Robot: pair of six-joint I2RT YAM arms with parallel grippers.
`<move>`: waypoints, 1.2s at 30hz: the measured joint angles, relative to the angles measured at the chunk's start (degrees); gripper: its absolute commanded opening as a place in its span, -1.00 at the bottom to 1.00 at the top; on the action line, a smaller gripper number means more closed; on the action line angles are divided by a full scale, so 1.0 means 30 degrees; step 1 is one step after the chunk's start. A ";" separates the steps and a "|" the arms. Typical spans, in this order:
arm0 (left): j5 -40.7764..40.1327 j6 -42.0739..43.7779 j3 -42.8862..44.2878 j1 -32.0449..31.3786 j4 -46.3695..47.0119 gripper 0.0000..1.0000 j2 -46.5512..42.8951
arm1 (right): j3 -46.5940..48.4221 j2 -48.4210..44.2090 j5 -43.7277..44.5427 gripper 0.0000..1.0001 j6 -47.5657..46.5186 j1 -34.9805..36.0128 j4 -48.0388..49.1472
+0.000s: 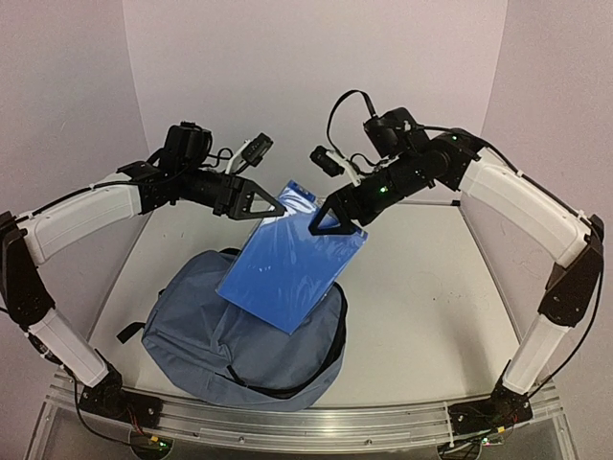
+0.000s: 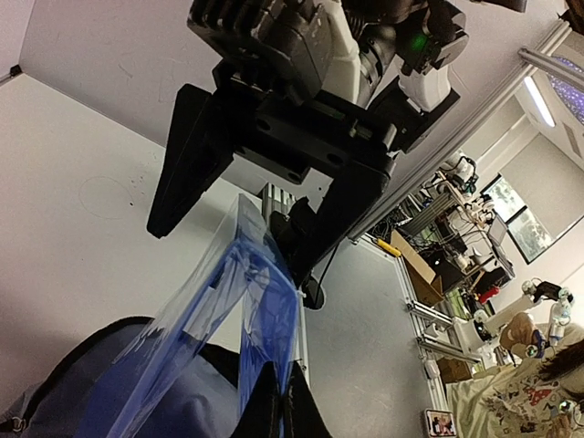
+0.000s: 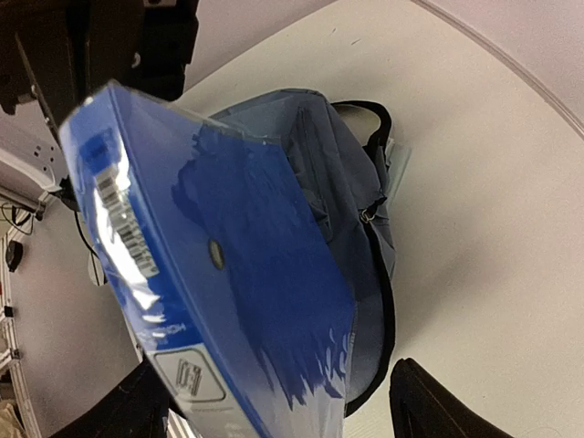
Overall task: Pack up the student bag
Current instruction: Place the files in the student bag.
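Top external view: left pincer (image 1: pixel 274 206) is clenched on the top corner of a blue plastic-wrapped book (image 1: pixel 287 264), which tilts over the student bag (image 1: pixel 239 355) lying on the worktop (image 1: pixel 412 316); right pincer (image 1: pixel 321 228) straddles the book's other corner, jaws apart.

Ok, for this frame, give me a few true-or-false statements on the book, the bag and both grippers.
1. The blue book is held tilted over the student bag. True.
2. The left gripper is open. False: it is shut on the book's far end.
3. The right gripper has its jaws apart, straddling the book's edge. True.
4. The book is already inside the bag. False: the whole book shows, outside the bag.
5. The bag lies on the table. True.
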 measured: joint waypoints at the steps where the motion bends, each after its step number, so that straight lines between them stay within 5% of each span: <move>1: -0.0003 0.0037 0.0000 0.0000 -0.0086 -1.00 0.0021 | 0.0000 0.0036 -0.0337 -0.31 -0.0061 0.0018 -0.0022; 5: -0.0155 0.0134 0.0000 0.0007 -0.0190 -0.96 0.0035 | -0.0020 0.0067 -0.1448 -0.97 -0.0572 0.0118 -0.0048; 8: -0.0841 0.0104 -0.0007 0.0131 -0.0193 -0.59 0.0020 | -0.0568 -0.0272 -0.1800 -1.00 -0.0114 0.0176 0.0495; 12: -0.2784 0.0026 -0.0129 -0.0002 -0.0111 0.31 -0.0428 | -0.2149 -0.1446 -0.0852 -1.00 0.1250 0.0285 0.2416; 15: -0.5030 -0.0098 -0.0527 -0.0053 -0.0174 0.56 -0.1163 | -0.3279 -0.2833 0.1133 -1.00 0.2646 0.0325 0.3926; 24: -1.3412 -0.1041 -0.1591 -0.0756 -0.0479 0.56 -0.2920 | -0.5019 -0.5495 1.1211 -1.00 0.6231 0.0361 0.6103; 36: -2.3691 -0.4910 -0.0456 -0.8261 -0.3679 0.89 0.1049 | -0.6897 -0.5454 2.0383 -1.00 0.8568 0.0274 0.6719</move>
